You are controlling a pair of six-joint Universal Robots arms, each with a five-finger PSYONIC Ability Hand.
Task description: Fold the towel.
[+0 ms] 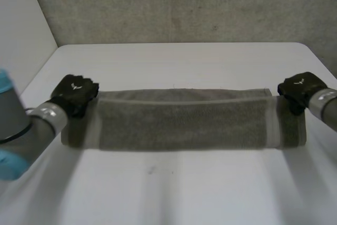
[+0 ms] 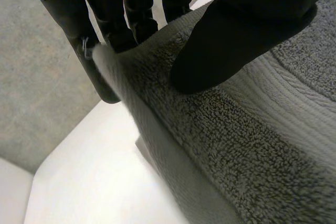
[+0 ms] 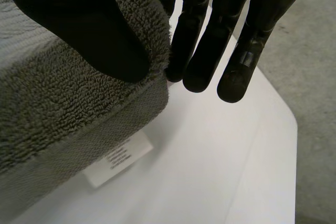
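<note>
Folding so far: towel point(image 1: 184, 119) doubled lengthwise into a long strip; crosswise folds likely left.
Towel place: across the middle of the tabletop point(image 1: 174, 61), parallel to its far edge.
Left hand point(image 1: 76, 92): pinching the towel's far left corner.
Right hand point(image 1: 299, 90): pinching its far right corner.

White table point(image 1: 174, 61), rounded far corners; rough grey wall point(image 1: 184, 3) directly behind; pale smooth panel point(image 1: 21, 30) at left; soft light.

There are one towel point(image 1: 184, 119), one label point(image 3: 118, 159), one bench point(image 1: 179, 61), one left robot hand point(image 1: 76, 92) and one right robot hand point(image 1: 300, 90).
</note>
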